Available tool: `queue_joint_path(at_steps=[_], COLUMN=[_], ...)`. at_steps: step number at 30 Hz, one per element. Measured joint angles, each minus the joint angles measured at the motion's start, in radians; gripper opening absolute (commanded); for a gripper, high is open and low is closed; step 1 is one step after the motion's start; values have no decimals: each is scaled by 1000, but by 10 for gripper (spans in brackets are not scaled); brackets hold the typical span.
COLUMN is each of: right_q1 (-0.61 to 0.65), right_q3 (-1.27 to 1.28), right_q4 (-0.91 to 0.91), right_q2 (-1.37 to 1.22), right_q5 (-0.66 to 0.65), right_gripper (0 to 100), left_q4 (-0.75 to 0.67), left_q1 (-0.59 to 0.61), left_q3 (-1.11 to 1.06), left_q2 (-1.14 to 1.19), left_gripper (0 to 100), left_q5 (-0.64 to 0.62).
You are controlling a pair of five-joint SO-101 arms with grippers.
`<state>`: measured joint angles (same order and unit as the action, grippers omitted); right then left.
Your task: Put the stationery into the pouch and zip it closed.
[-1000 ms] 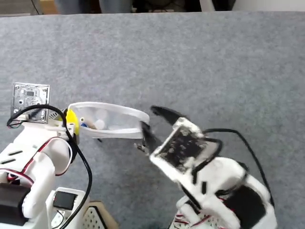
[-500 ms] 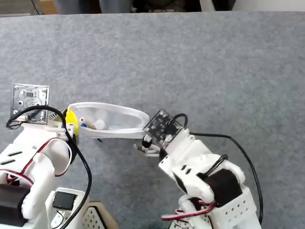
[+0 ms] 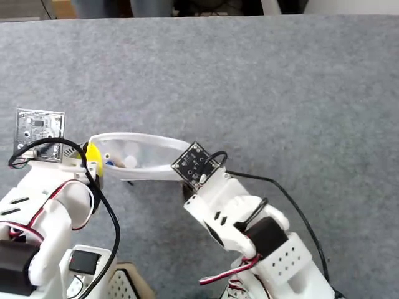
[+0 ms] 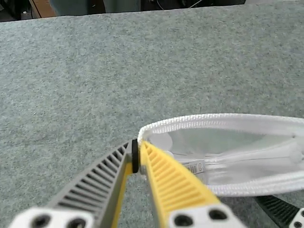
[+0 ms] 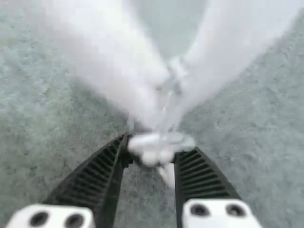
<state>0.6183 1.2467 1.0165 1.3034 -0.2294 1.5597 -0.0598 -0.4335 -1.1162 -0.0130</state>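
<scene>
Grey felt tabletop [image 3: 249, 75], clear plastic pouch with white zip edging [image 3: 146, 142] lying open between the arms, pale stationery [image 4: 237, 159] inside, left gripper [image 4: 137, 159] pinched nearly together on one pouch end, right gripper [image 5: 152, 152] with black jaws narrowly parted, clamping the white zipper pull [image 5: 159, 142] opposite.

Looks like a small robot lab or workroom. Told by the table [image 3: 280, 81] under gray felt, with a white left arm [image 3: 43, 212] and a white right arm [image 3: 249, 230] side by side. Also by a bare circuit board [image 3: 40, 128] and a loose black wire [image 3: 113, 219].
</scene>
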Motion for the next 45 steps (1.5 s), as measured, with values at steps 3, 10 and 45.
queue_joint_path(at_steps=[3, 10, 45], right_q1=[0, -5, -2], right_q3=[15, 17, -629], right_q4=[-25, -32, 54], right_q2=[-2, -2, -9], right_q5=[5, 5, 2], right_gripper=[126, 28, 12], left_q4=[0, 0, -2], left_q1=[0, 0, 0], left_q3=[0, 0, -14], left_q2=[0, 0, -2], left_gripper=[28, 28, 28], left_q5=[0, 0, 2])
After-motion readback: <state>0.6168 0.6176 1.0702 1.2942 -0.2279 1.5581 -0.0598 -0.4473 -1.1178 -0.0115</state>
